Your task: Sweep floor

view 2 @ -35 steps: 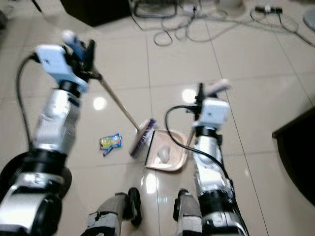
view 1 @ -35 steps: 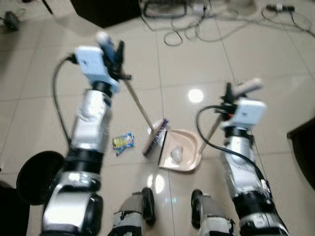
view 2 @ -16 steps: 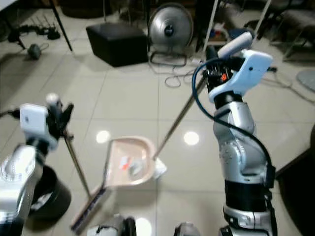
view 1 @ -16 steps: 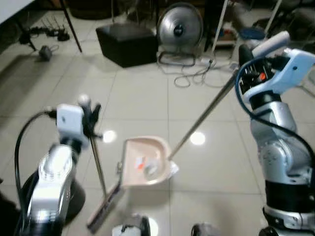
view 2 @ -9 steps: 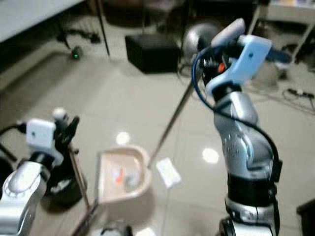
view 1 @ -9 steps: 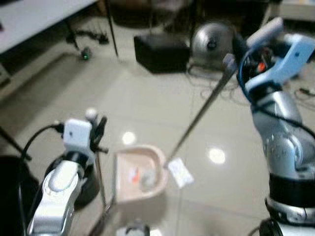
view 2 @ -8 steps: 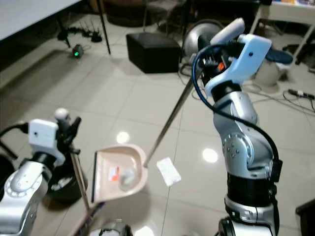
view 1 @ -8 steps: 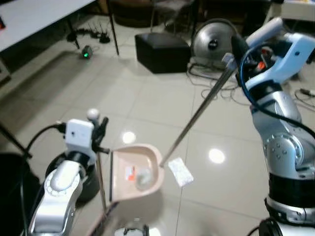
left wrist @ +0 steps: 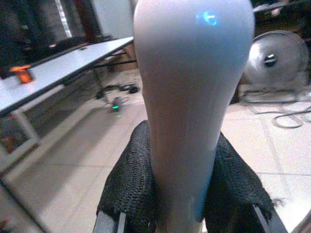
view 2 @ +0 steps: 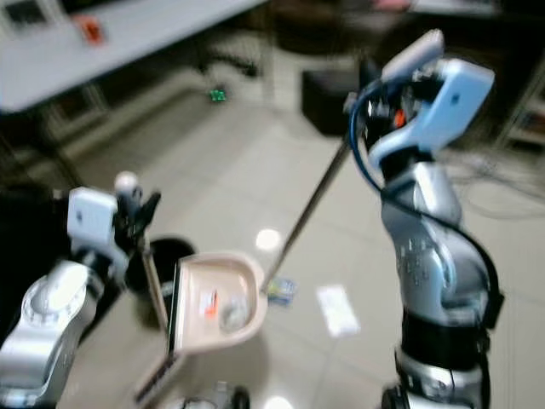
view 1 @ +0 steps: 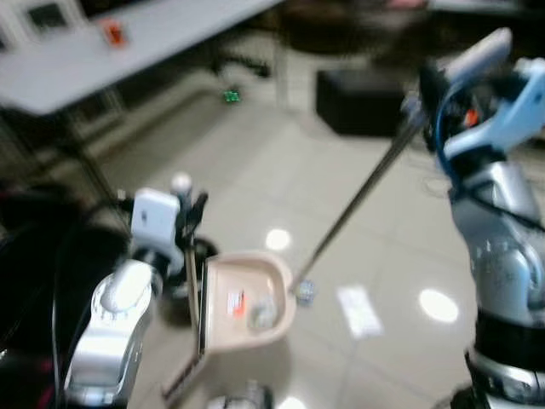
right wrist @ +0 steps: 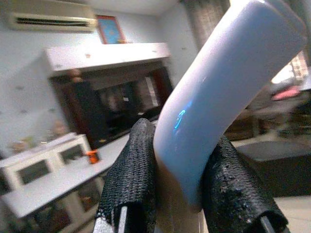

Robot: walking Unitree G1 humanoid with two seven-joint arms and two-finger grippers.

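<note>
Swept litter is carried in the dustpan [view 1: 247, 298], its handle clamped in the right gripper [right wrist: 177, 194]; the broom [view 1: 189, 332], beside the dustpan, is clamped in the left gripper [left wrist: 180, 194]. Emptying appears outstanding; a wrapper [view 1: 305, 292] lies just beyond the dustpan.

Open tile floor [view 1: 255, 183] ahead; a table [view 1: 128, 43] and black box [view 1: 358, 98] hem its far side.

Glossy pale floor tiles [view 1: 255, 162] mirror ceiling lights — a long grey table [view 1: 128, 43] stands left, a black box [view 1: 358, 98] behind.
</note>
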